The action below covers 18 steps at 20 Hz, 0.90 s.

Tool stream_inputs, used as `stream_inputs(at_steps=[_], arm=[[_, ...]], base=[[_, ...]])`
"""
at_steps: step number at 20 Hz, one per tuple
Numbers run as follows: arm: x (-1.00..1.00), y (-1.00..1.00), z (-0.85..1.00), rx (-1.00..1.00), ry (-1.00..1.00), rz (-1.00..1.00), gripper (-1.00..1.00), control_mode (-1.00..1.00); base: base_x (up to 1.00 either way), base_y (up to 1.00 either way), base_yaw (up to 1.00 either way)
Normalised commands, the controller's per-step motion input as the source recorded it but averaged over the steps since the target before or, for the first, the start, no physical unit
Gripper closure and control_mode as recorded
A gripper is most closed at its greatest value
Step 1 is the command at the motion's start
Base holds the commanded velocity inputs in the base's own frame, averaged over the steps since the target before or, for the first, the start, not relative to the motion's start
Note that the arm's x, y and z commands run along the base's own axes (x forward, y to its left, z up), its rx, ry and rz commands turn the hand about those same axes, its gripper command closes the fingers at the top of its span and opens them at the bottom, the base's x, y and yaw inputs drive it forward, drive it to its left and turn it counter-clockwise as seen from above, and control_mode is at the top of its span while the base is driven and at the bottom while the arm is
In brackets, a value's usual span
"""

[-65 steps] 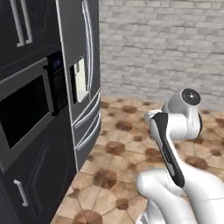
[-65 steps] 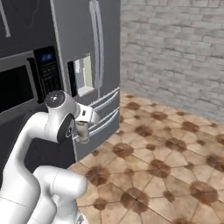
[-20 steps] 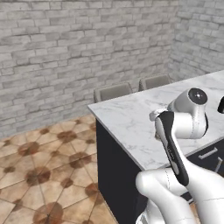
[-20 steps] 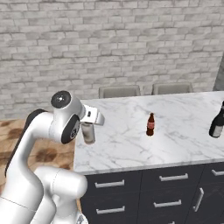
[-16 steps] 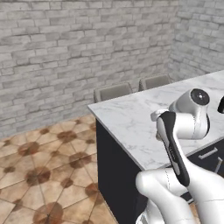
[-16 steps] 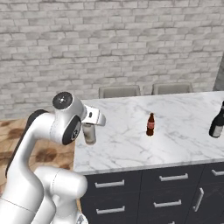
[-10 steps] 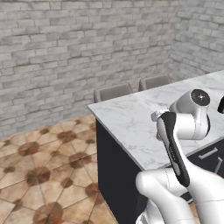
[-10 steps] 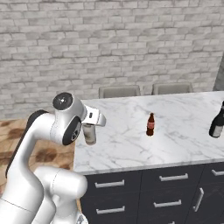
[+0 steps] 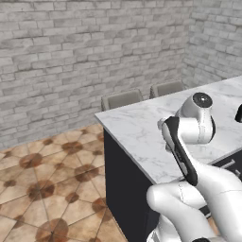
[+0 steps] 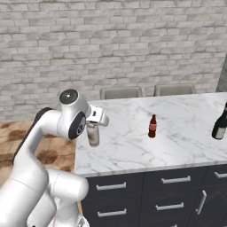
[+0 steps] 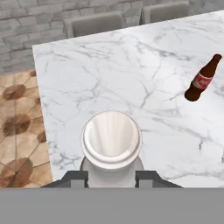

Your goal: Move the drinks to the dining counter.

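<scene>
The gripper [image 11: 111,175], closed with one finger on either side of the cream-beige bottle [image 11: 111,142], holds it upright by the body over the near-left corner of the dining counter [image 10: 186,111], the white cap facing the hand camera. Because the bottle hangs close to the marble edge above the tiled floor [image 9: 42,189], a release here, or from too high, could plausibly let it tip and roll off. A long reach inward risks brushing the dark brown bottle [image 10: 152,126], which stands mid-counter, well apart from the black bottle [image 10: 220,123] at the right end.
</scene>
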Motion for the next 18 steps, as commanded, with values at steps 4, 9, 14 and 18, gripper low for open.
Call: stream_inputs(at_steps=[4,9,14,18], arm=[[1.00,0.00,0.01,0.00,0.33,-0.01,1.00,-1.00],[0.99,-0.10,-0.17,0.00,0.06,0.05,1.00,-1.00],[0.85,-0.22,-0.47,0.00,-0.09,0.00,1.00,-1.00],[0.93,-0.22,-0.38,0.00,-0.06,0.00,1.00,-1.00]], base=[[0.00,0.00,0.00],[0.00,0.00,0.00],[0.00,0.00,0.00],[0.00,0.00,0.00]])
